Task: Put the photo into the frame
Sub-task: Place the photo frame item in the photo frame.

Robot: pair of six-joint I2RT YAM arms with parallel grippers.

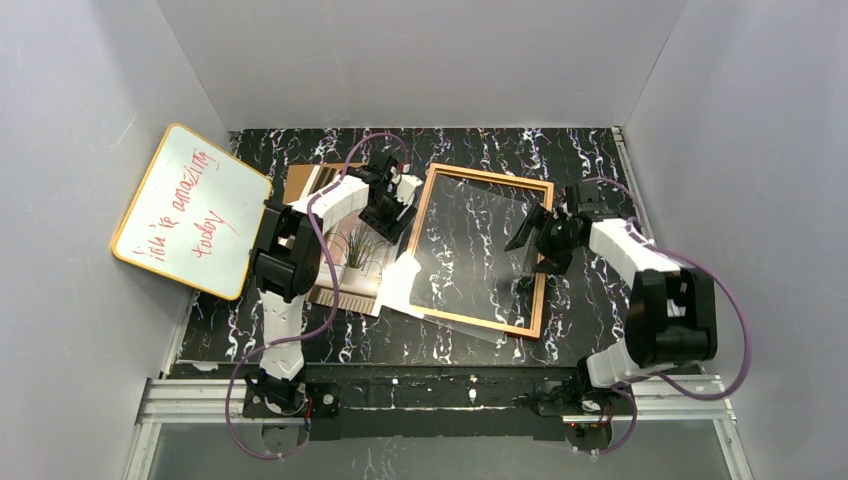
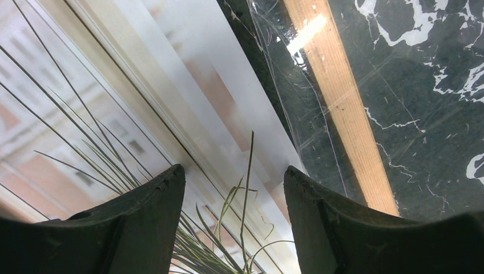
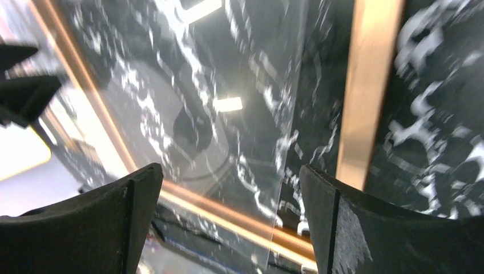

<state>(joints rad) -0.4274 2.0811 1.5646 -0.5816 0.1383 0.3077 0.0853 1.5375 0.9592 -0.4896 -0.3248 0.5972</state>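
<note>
The photo (image 1: 362,262) lies face up left of the frame, its spiky plant showing. It fills the left of the left wrist view (image 2: 114,103). The orange-brown frame (image 1: 490,177) lies flat mid-table with marble showing through it. Its rail shows in both the left wrist view (image 2: 337,108) and the right wrist view (image 3: 365,85). My left gripper (image 1: 392,222) hangs open and empty over the photo's edge nearest the frame (image 2: 234,169). My right gripper (image 1: 528,245) is open and empty over the frame's right side (image 3: 229,168).
A clear sheet (image 1: 470,250) lies skewed over the frame, its edge between my right fingers (image 3: 228,85) and near the photo (image 2: 308,114). A brown backing board (image 1: 298,182) lies behind the photo. A yellow-edged whiteboard (image 1: 190,210) leans at the left wall.
</note>
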